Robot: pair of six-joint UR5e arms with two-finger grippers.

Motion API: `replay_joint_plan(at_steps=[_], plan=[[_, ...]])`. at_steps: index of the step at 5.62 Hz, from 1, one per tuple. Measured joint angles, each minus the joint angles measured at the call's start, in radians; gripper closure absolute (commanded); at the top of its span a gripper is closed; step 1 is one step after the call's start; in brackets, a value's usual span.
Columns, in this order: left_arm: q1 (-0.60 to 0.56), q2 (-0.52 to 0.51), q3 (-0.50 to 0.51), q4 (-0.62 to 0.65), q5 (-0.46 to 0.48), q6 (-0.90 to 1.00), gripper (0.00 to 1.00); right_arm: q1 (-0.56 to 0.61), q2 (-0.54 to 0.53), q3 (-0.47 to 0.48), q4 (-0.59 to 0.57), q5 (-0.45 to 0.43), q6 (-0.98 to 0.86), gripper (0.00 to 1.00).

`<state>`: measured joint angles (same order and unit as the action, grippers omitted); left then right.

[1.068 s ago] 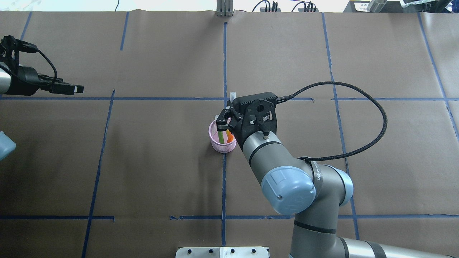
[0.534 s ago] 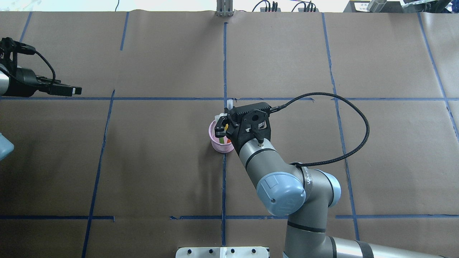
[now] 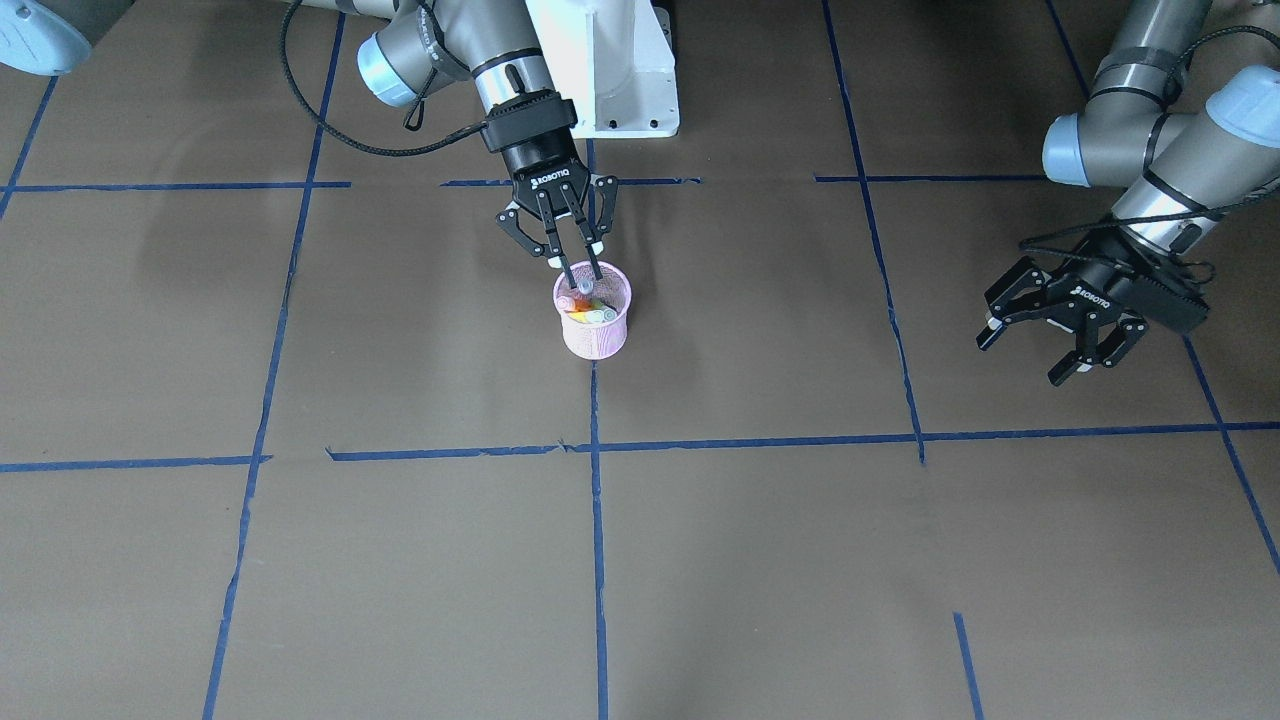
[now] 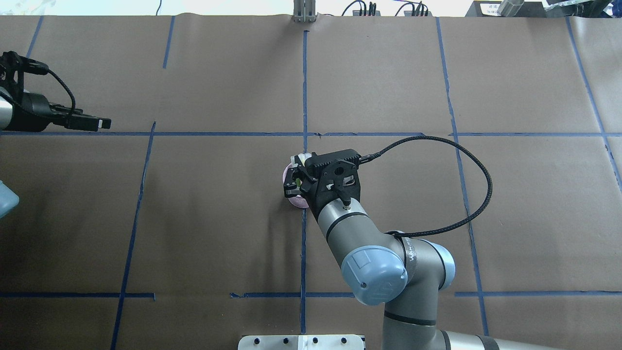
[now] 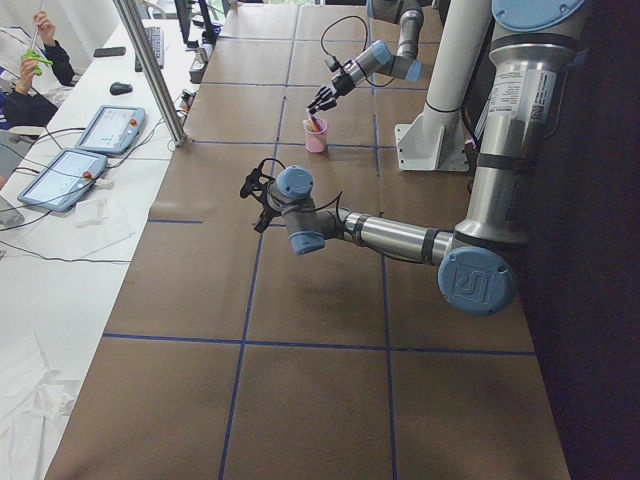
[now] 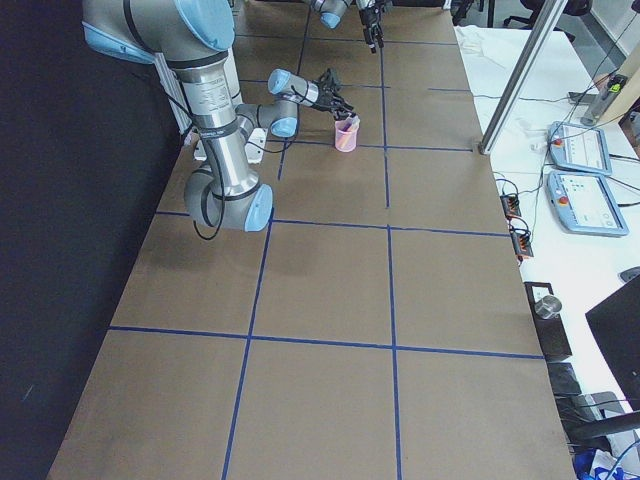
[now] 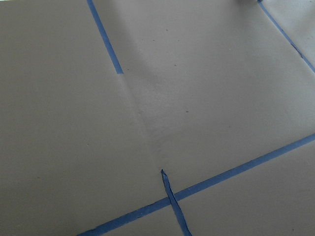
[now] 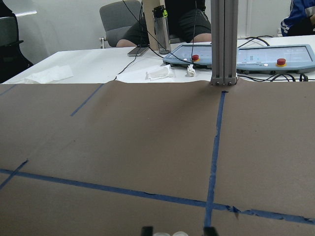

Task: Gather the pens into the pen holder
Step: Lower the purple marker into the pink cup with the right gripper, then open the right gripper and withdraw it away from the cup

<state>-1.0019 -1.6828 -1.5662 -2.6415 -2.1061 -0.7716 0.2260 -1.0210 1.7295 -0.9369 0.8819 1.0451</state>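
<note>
The pink mesh pen holder (image 3: 596,340) stands near the table's middle; it also shows in the overhead view (image 4: 294,202), mostly under my right wrist. The orange pen (image 3: 576,304) and the green pen (image 3: 603,316) lean inside it. My right gripper (image 3: 583,286) points down over the holder's rim and is opening to let go of the purple pen (image 3: 584,291), whose lower end is inside the cup. The pen's pale cap (image 4: 302,156) sticks out past the fingers. My left gripper (image 3: 1022,358) is open and empty, far off to the side; the overhead view shows it edge-on (image 4: 97,121).
Brown paper with blue tape lines (image 4: 304,87) covers the table. The robot's white base plate (image 3: 610,70) is behind the holder. A black cable (image 4: 466,160) loops from my right wrist. Operators' desks with control pendants (image 6: 580,150) lie beyond the far edge.
My right gripper has moved down and toward the robot with the purple pen, bringing it from above the holder into it. The left arm has barely moved.
</note>
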Motion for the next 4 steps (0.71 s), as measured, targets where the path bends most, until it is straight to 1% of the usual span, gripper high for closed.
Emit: replay_joint_plan(at_steps=[1, 2, 3, 4], plan=[[0.0, 0.0, 0.0, 0.0, 0.0, 0.0, 0.0, -0.003, 0.002, 0.021, 0.0, 0.004, -0.003, 0.0], [-0.001, -0.002, 0.0, 0.002, 0.001, 0.0, 0.0, 0.003, -0.005, 0.066, -0.004, 0.047, -0.013, 0.0], [-0.006, -0.003, 0.0, 0.003, 0.0, 0.0, 0.0, 0.021, -0.031, 0.126, -0.006, 0.117, -0.04, 0.0], [-0.02, -0.002, 0.002, 0.011, -0.011, 0.0, 0.0, 0.051, -0.084, 0.185, -0.005, 0.188, -0.069, 0.0]])
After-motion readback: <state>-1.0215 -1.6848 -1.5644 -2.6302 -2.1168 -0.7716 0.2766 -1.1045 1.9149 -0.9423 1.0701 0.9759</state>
